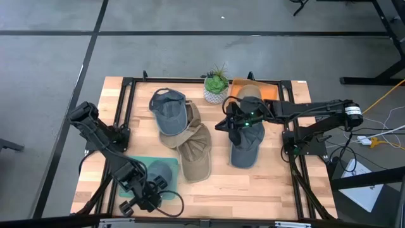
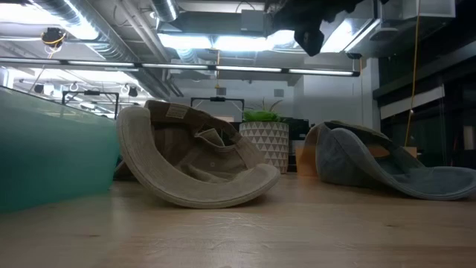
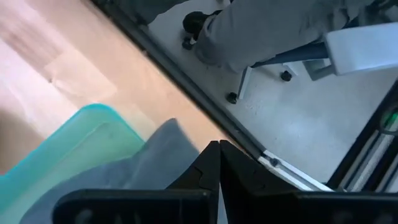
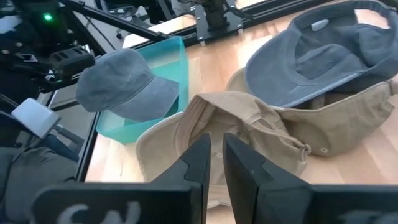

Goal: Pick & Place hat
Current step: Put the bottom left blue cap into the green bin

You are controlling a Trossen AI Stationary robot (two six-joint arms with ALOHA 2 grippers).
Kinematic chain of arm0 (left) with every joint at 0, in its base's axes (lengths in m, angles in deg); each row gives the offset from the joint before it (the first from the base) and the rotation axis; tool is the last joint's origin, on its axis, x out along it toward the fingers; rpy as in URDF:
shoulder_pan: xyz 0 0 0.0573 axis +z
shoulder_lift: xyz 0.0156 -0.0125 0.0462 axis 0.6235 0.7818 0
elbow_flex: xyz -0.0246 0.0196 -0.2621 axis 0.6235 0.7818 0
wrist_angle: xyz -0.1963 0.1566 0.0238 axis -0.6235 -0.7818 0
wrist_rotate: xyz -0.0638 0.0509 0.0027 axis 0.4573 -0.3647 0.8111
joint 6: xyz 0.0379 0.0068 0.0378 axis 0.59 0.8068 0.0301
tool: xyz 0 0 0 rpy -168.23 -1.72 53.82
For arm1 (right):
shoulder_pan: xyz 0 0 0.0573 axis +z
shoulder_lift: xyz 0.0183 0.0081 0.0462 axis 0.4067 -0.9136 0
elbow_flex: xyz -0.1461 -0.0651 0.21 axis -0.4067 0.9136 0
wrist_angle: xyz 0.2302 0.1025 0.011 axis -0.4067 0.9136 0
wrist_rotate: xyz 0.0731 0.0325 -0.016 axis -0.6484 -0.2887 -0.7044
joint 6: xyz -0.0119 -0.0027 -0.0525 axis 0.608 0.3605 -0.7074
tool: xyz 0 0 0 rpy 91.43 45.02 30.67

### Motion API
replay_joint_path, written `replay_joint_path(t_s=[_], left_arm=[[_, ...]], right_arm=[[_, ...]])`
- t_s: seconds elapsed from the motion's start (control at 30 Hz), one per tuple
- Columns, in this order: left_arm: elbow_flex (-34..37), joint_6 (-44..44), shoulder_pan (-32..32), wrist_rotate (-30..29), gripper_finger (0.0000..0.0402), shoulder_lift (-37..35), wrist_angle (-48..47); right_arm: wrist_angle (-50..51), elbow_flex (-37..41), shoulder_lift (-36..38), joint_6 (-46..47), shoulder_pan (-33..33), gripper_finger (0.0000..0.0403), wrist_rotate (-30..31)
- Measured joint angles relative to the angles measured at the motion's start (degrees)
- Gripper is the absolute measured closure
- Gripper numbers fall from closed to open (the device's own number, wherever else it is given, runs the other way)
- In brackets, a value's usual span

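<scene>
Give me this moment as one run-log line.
left gripper: shut, by grey cap in teal tray | right gripper: nearly shut, empty, over tan cap

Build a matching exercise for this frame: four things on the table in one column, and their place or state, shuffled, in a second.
Things:
1. grey cap
2. tan hat
3. potted plant
4. left claw

Places or states:
A. at the table's far edge, beside the orange tray
B. shut, at the table's near left corner
C. lying on the teal tray
D. mid-table, upside down, partly under a blue-grey cap

Pairs: 1-C, 2-D, 3-A, 4-B
</scene>
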Motion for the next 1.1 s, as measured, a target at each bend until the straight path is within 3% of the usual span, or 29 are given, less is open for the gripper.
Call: replay_joint_path(t_s=[0.27,0.5,0.63,1.1], left_arm=[[0.0,0.2,3.2,-0.8,0.0399,4.5,-5.7],[0.0,1.0,5.6,-7.9,0.0399,5.1,-11.8],[0.0,-1.9,6.8,-8.3,0.04,4.9,-12.0],[0.0,-16.4,12.4,-20.5,0.04,4.9,-18.0]], right_arm=[[4.0,0.0,0.0,-0.2,1.0,0.0359,1.4],[7.2,0.0,0.0,-0.2,1.0,0.0359,3.7],[9.9,0.0,0.0,-0.1,1.0,0.0359,3.8],[21.1,0.0,0.0,-5.7,1.0,0.0359,10.6]])
